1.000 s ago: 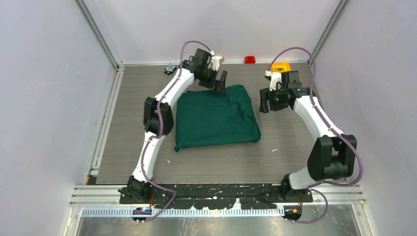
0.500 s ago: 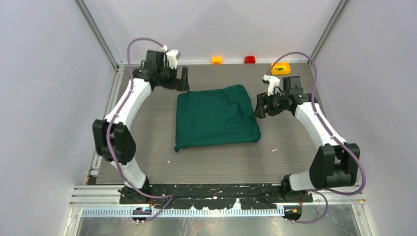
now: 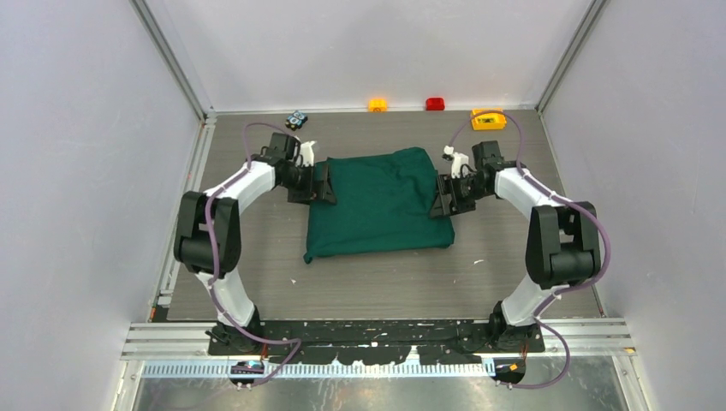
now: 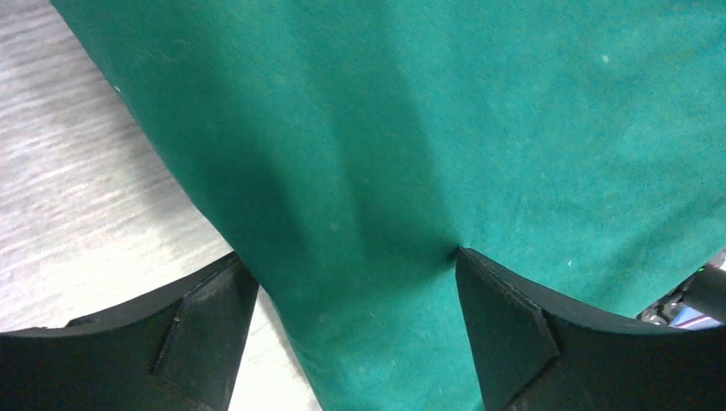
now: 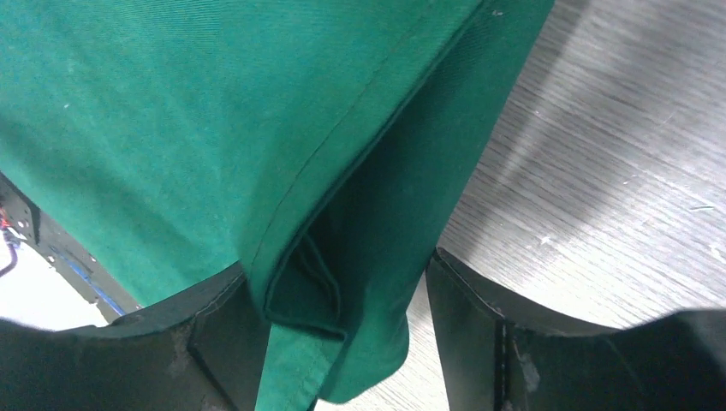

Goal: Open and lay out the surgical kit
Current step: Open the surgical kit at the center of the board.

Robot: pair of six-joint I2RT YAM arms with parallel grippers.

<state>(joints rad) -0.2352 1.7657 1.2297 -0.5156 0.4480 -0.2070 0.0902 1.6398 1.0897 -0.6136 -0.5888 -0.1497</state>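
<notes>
From the overhead camera: a dark green drape [image 3: 381, 205] lies as a folded, roughly square bundle in the middle of a grey wood-grain table [image 3: 257, 265]. The two arms reach in from either side. The left gripper [image 3: 321, 184] sits low at the bundle's left edge, near its far corner, touching or nearly touching the cloth. The right gripper [image 3: 445, 195] sits low at the right edge, about midway along it. From this height the gap between each pair of jaws is hard to judge. Along the back wall, well apart from the drape, are an orange block [image 3: 377, 104], a red block [image 3: 436, 104] and a yellow box [image 3: 488, 118].

From the left wrist camera: the left gripper [image 4: 347, 257] stands wide. Its two black fingers [image 4: 205, 330] frame the bottom of the view, with the drape's edge [image 4: 385, 128] running down between them. The tip of the finger at the view's right presses into the cloth and makes a small dimple. The other finger is over bare table. The cloth is not pinched.

From the right wrist camera: the right gripper [image 5: 338, 261] also stands wide. A folded, hemmed edge of the drape [image 5: 214, 111] hangs between its fingers [image 5: 479, 330]. The finger at the view's left lies against the cloth, and the other is beside it over the table [image 5: 599, 171]. The jaws are not squeezing the fold.
</notes>
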